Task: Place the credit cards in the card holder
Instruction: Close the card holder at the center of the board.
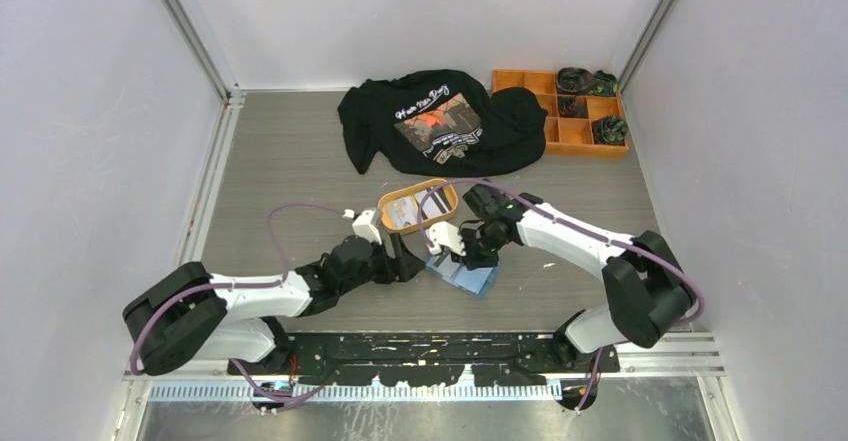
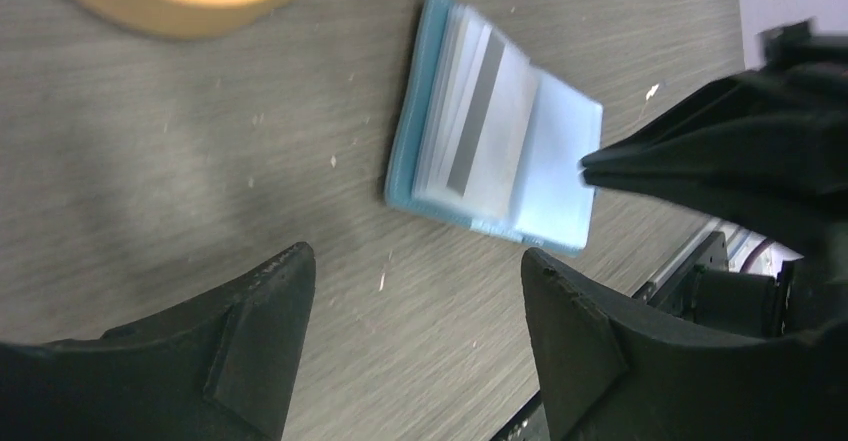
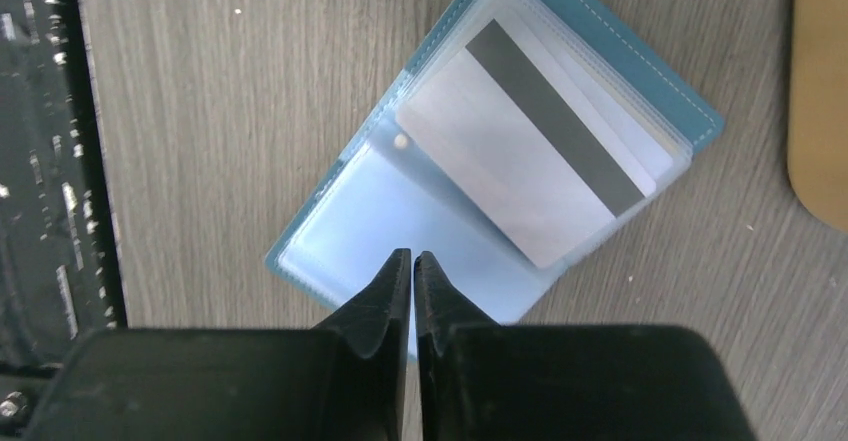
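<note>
The teal-blue card holder (image 1: pixel 468 278) lies open on the table, its light blue pockets up. A white credit card (image 3: pixel 540 151) with a grey stripe sits in its clear sleeve (image 2: pixel 480 121). My right gripper (image 3: pixel 412 257) is shut, its tips over the light blue pocket page (image 3: pixel 370 211); nothing shows between the fingers. In the left wrist view its tips meet that page's edge. My left gripper (image 2: pixel 415 261) stands open over bare table just left of the holder (image 2: pixel 405 161), holding nothing. More cards (image 1: pixel 405 213) lie in the orange oval tray (image 1: pixel 452 201).
A black printed T-shirt (image 1: pixel 440 121) lies at the back. An orange compartment box (image 1: pixel 560 133) with dark items stands at the back right. The oval tray's rim (image 3: pixel 820 111) is close beside the holder. The black base rail (image 1: pixel 440 346) runs along the near edge.
</note>
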You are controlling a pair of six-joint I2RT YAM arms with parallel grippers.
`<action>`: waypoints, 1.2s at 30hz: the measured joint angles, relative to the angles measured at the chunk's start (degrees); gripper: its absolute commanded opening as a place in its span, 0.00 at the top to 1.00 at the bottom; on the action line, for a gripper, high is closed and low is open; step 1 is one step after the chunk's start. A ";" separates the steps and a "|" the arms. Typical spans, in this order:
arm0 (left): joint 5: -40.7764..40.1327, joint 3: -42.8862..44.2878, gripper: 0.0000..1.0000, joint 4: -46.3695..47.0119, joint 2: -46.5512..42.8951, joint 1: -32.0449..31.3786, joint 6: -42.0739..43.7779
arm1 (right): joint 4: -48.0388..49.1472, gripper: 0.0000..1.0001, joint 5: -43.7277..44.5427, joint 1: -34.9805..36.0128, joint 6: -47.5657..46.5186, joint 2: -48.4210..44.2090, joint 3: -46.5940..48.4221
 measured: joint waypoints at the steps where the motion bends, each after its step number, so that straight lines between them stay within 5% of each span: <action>1: 0.24 1.18 0.31 -0.02 0.79 0.37 0.46 | 1.51 0.92 0.92 0.76 1.01 0.74 -0.46; 9: 5.64 5.66 0.47 5.25 12.50 5.64 -0.33 | 8.74 0.94 6.58 3.04 4.57 4.48 -1.81; 16: 13.09 8.63 0.49 15.82 23.32 8.31 -5.49 | 11.15 0.95 9.49 3.06 4.57 4.55 -2.89; 36: 14.19 8.52 0.50 16.72 24.46 4.48 -11.45 | 23.54 0.92 14.99 4.44 14.88 5.11 -5.73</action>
